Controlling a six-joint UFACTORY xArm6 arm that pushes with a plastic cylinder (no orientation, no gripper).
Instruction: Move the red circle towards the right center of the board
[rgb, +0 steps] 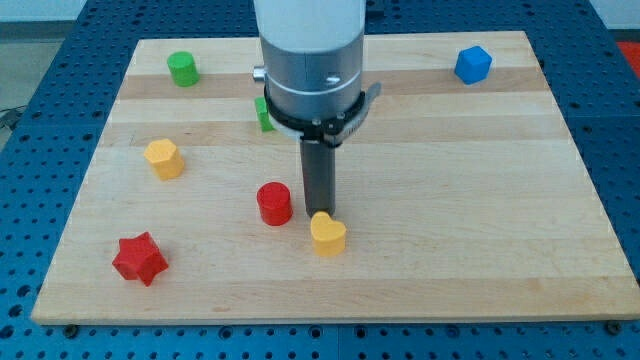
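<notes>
The red circle (274, 203) is a short red cylinder a little left of the board's centre, toward the view's bottom. My tip (320, 212) is at the end of the dark rod, just right of the red circle with a small gap. It sits right behind the yellow heart (327, 234), at its top edge. Whether the tip touches the heart cannot be told.
On the wooden board (480, 200): a red star (139, 259) at bottom left, a yellow block (164, 158) at left, a green cylinder (183, 68) at top left, a green block (264, 113) partly hidden behind the arm, a blue block (472, 64) at top right.
</notes>
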